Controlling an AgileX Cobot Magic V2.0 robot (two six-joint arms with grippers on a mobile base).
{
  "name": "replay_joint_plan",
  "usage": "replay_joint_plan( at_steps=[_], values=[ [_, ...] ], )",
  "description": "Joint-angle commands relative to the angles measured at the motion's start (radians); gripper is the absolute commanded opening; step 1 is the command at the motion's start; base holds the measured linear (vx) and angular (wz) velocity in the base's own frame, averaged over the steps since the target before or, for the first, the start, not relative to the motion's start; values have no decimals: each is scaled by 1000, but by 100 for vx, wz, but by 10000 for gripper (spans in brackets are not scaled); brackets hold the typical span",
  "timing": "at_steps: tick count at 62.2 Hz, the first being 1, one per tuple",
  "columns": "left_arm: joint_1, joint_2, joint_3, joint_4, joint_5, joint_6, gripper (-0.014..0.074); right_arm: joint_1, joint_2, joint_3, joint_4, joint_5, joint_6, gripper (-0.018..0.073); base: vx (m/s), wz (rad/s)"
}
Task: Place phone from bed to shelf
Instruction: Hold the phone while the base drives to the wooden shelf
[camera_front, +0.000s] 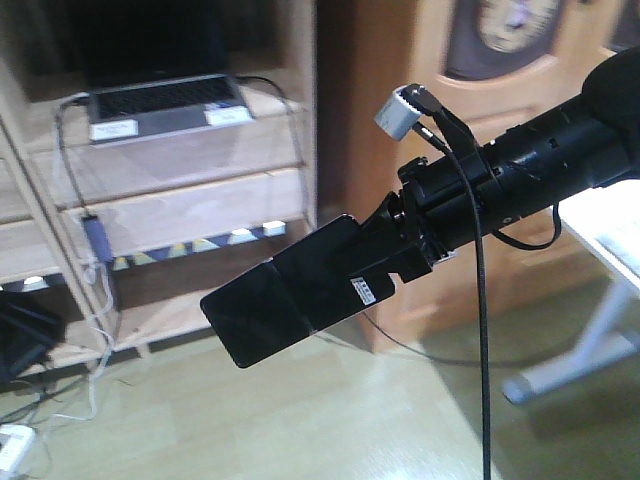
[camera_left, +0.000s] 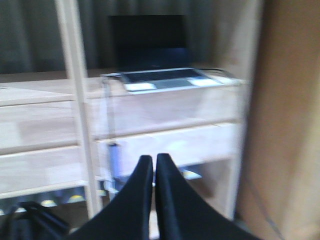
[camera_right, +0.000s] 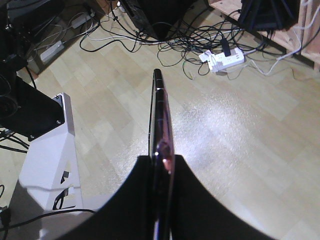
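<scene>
Phone (camera_front: 275, 300) sits clamped in the right gripper (camera_front: 372, 268), in mid-air well above the floor (camera_front: 300, 420), so it is off the bed, which no view shows, and not yet on the shelf (camera_front: 190, 160); the jaws are closed on one short end, near a small white sticker, leaving most of the glossy black slab jutting forward and slightly downward, a hold that I judge leaves the free end clear to reach a board first. From the right wrist the phone (camera_right: 159, 110) appears edge-on, a thin line with a pinkish rim running out between the dark fingers (camera_right: 130, 210) over pale flooring, with a white power strip (camera_right: 222, 59) and tangled cables (camera_right: 200, 40) beyond. The left gripper (camera_left: 152, 161) has its fingers pressed almost together with nothing between them, idle and pointing at the shelf (camera_left: 45, 120), presumably parked clear of the carrying arm. Farther off, the pale wood unit stands to the left of a brown door (camera_front: 470, 150); a grey laptop (camera_front: 165, 100) occupies its upper board, so bare plank beside or below the laptop looks the sensible target. I judge the carry to be about midway: what it calls for is closing the gap to the shelf, levelling the phone over a bare board and only then opening the jaws, since a slab gripped by one end could tilt or slip if swung quickly
</scene>
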Motion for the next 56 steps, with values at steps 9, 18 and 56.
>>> replay_joint_plan(
  at_steps=[9, 18, 56],
  values=[
    [-4, -13, -21, -9, -72, -6, 1, -3, -46, -26, 84, 67, -4, -2, 45, 44],
    [-4, -13, -21, -9, -72, -6, 1, -3, -46, -26, 84, 66, -4, -2, 43, 36],
    [-4, -13, -21, -9, -72, -6, 1, -3, -46, -26, 84, 65, -4, -2, 38, 18]
  ],
)
